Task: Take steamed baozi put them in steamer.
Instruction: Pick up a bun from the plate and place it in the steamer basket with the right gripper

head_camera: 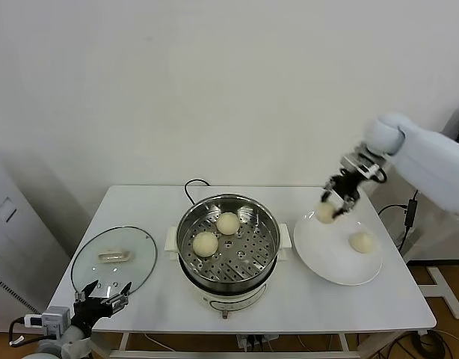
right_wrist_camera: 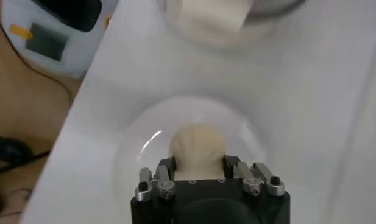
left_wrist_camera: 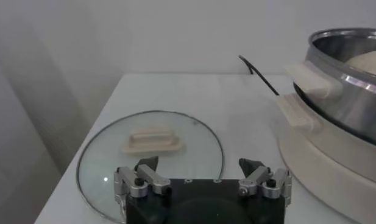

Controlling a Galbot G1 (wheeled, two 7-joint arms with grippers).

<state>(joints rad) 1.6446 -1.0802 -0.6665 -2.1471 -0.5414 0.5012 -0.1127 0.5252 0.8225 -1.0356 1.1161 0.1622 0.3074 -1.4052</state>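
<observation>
White table against plain white wall. Steamer at centre, two baozi on perforated tray. Right gripper clamped on one baozi above white plate; another on plate. Left gripper idle, jaws wide, empty, by glass lid.

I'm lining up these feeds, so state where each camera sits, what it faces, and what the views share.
Head: sits high, looks down on the table; both arms show, right gripper shut on a baozi.
Left wrist: low at the table's corner, faces the glass lid and steamer; its open gripper shows.
Right wrist: looks down past its fingers at the held baozi above the plate.
Shared: head and left wrist both show lid and steamer.
</observation>
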